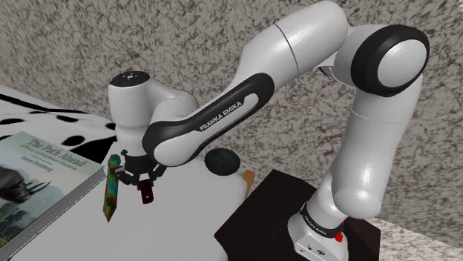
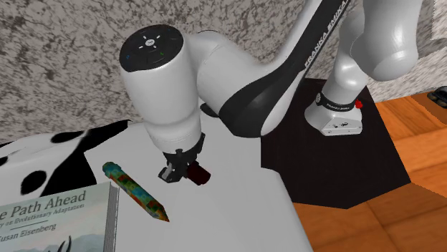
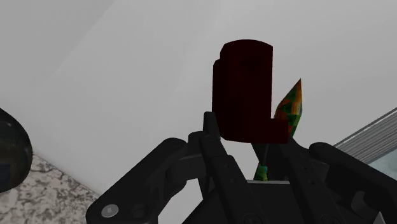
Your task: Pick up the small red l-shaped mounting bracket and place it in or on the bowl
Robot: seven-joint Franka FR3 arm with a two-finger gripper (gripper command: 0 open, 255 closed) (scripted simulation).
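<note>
A small dark red L-shaped bracket (image 3: 245, 95) sticks out from between my black fingers, which clasp its lower end. My gripper (image 3: 245, 141) is shut on it. From the shoulder view the gripper (image 1: 141, 176) points down at the white table, the bracket (image 1: 146, 193) at its tip, well above the surface. The second exterior view has the bracket (image 2: 198, 173) beside the gripper (image 2: 178, 169). A dark round bowl (image 1: 222, 161) stands on the table behind my forearm, to the shoulder view's right of the gripper. Its edge (image 3: 9, 153) also shows in the wrist view.
A multicoloured crayon-like stick (image 1: 110, 189) (image 2: 136, 190) lies right beside the gripper. A book, "The Path Ahead" (image 1: 37, 178) (image 2: 50, 222), lies beyond it. The white table (image 1: 185, 215) ends near the dark stand (image 1: 274, 215). A speckled wall (image 1: 185, 44) backs the table.
</note>
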